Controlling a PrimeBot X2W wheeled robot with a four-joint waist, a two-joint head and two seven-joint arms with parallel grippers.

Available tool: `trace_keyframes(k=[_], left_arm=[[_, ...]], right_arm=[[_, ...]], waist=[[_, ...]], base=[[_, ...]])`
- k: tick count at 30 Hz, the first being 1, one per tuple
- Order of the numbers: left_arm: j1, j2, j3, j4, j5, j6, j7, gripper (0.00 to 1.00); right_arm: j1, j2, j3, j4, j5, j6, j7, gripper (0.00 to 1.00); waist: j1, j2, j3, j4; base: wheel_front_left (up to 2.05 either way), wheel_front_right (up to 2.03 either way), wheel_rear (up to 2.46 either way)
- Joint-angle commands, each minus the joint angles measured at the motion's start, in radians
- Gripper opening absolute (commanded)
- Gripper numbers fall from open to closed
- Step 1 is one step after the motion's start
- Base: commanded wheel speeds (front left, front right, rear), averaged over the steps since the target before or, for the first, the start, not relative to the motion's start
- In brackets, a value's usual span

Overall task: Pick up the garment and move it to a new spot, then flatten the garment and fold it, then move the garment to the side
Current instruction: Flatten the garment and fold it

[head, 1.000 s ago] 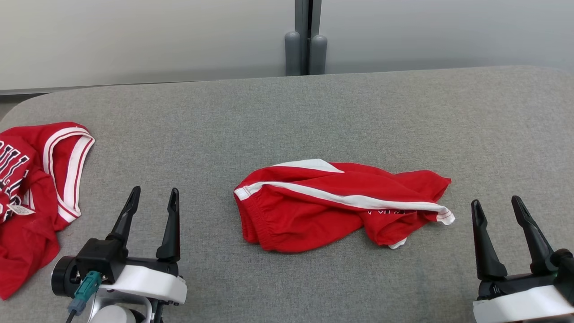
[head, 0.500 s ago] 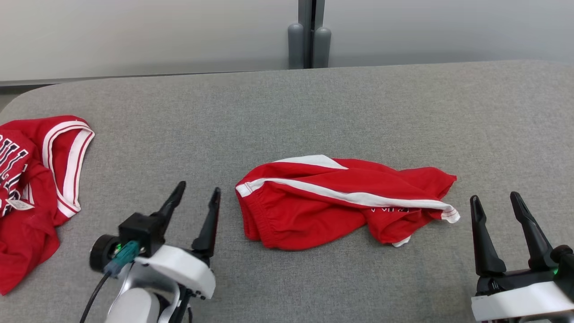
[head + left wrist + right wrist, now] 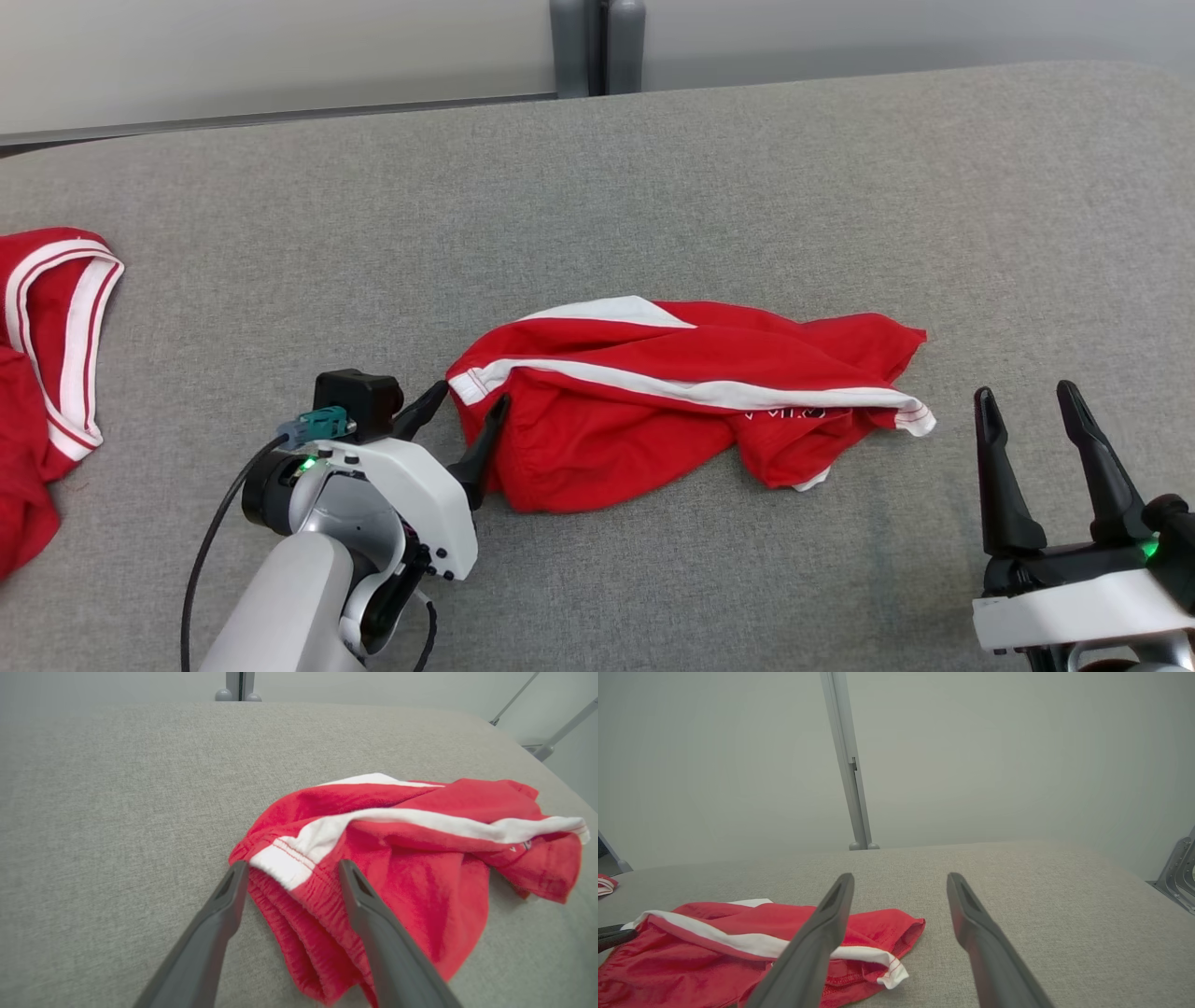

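Note:
The garment [image 3: 653, 411], crumpled red shorts with white stripes, lies in the middle of the grey padded table [image 3: 747, 187]. My left gripper [image 3: 471, 397] is open at the garment's left end. In the left wrist view the garment [image 3: 420, 868] has its white-striped waistband corner between the spread fingers of the left gripper [image 3: 293, 864], one finger lying over the cloth. My right gripper [image 3: 1022, 392] stands open near the table's front right, just off the garment's right end. The right gripper [image 3: 900, 877] holds nothing, with the garment [image 3: 691, 961] at its lower left.
A second red and white jersey [image 3: 47, 373] lies bunched at the table's far left edge. A grey post [image 3: 597, 47] rises behind the table against a pale wall. Bare table stretches behind and to the right of the garment.
My left gripper has moved right and forward, from the front left up to the garment's waistband end. The head camera has shifted. The right gripper and the garment have stayed put.

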Motion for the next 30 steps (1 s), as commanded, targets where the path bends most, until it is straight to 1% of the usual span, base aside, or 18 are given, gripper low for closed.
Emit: trace_keyframes(k=[1, 3, 4, 5, 10, 16, 19, 22, 30], left_arm=[[-0.02, 0.006, 0.001, 0.009, -0.012, -0.006, 0.0, 1.0], [-0.026, 0.007, -0.008, 0.013, -0.024, -0.008, 0.005, 1.0], [-0.036, 0.012, -0.012, 0.016, -0.031, -0.009, -0.006, 0.45], [-0.038, 0.014, -0.015, 0.017, -0.035, -0.01, -0.011, 0.0], [-0.044, 0.022, -0.031, 0.023, -0.034, -0.013, -0.032, 0.0], [-0.051, 0.023, -0.038, 0.028, -0.032, -0.014, -0.063, 0.0], [-0.056, 0.023, -0.043, 0.025, -0.028, -0.014, -0.071, 0.0], [-0.063, 0.023, -0.05, 0.021, -0.026, -0.015, -0.076, 0.0], [-0.082, 0.017, -0.065, 0.018, -0.026, -0.015, -0.088, 0.0]], right_arm=[[-0.007, 0.001, 0.0, 0.001, 0.004, 0.0, -0.01, 1.0], [-0.01, 0.002, 0.001, 0.004, 0.007, 0.0, -0.013, 1.0], [-0.015, 0.005, 0.003, 0.008, 0.007, 0.0, -0.016, 1.0], [-0.017, 0.005, 0.004, 0.009, 0.007, 0.0, -0.018, 1.0], [-0.022, 0.006, 0.006, 0.012, 0.011, 0.0, -0.021, 1.0], [-0.01, -0.012, -0.014, 0.038, -0.002, 0.0, -0.007, 1.0], [0.009, -0.042, -0.019, 0.098, 0.002, 0.0, 0.014, 1.0], [0.003, -0.066, 0.008, 0.163, 0.019, 0.0, 0.014, 1.0], [-0.122, -0.081, 0.092, 0.306, 0.057, 0.0, -0.013, 1.0]], waist=[[0.0, 0.0, 0.006, -0.005], [0.0, 0.0, 0.009, -0.008], [0.0, 0.0, 0.011, -0.01], [0.0, 0.0, 0.011, -0.011], [0.0, 0.0, 0.017, -0.011], [0.0, 0.0, 0.016, -0.01], [0.0, 0.0, 0.021, -0.004], [0.0, 0.0, 0.031, 0.005], [0.0, 0.0, 0.063, 0.026]], base=[[0.0, 0.0, 0.0], [0.0, 0.0, 0.0], [0.0, 0.0, 0.0], [0.0, 0.0, 0.0], [0.0, 0.0, 0.0], [0.0, 0.0, 0.0], [0.0, 0.0, 0.0], [0.0, 0.0, 0.0], [0.0, 0.0, 0.0]])
